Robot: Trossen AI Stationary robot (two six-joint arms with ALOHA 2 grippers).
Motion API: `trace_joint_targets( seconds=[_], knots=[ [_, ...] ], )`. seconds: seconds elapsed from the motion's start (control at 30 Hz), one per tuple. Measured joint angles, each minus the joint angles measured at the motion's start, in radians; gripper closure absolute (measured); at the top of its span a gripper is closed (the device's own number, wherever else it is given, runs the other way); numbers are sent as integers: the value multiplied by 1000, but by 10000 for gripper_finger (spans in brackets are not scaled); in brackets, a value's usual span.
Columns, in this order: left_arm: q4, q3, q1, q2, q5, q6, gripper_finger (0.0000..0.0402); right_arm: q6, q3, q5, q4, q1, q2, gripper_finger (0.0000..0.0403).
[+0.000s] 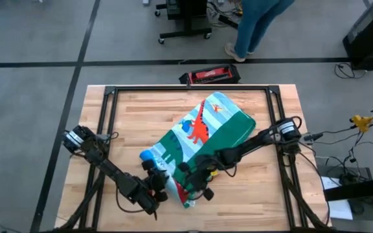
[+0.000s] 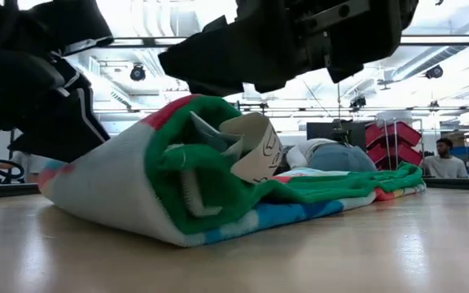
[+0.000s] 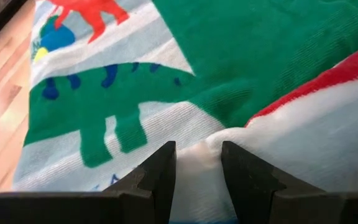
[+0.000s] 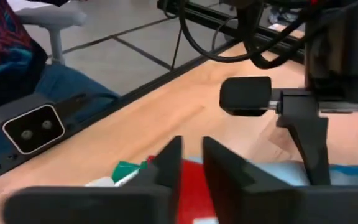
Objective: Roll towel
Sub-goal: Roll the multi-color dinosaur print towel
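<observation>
High view: we find the towel (image 1: 203,145) lying aslant mid-table (image 1: 135,116), its near end rolled; the left gripper (image 1: 155,188) and right gripper (image 1: 196,186) both sit at that roll.

Low view: we note green folds curled inward at the roll.

Left wrist view: we see the jaws part open, over a white fold.

Right wrist view: we see the fingers (image 4: 166,165) drawn nearly together above red cloth; we cannot tell whether they grip it.

Green-bordered towel (image 1: 209,133), red and green dinosaurs
</observation>
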Motion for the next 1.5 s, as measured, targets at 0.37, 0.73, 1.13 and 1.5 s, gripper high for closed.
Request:
trace_joint_targets(
  seconds=[0.37, 0.73, 1.13, 1.5],
  knots=[
    [12, 0, 7, 0, 0, 15, 285, 11, 25, -41, 17, 4, 102, 401],
    [67, 0, 37, 0, -3, 68, 285, 75, 36, 43, 100, 49, 174, 403],
    [70, -6, 38, 1, -5, 68, 285, -25, 50, 92, 43, 32, 100, 403],
    [65, -6, 39, -6, -9, 68, 285, -36, 156, 88, 55, 8, 246, 403]
  ],
)
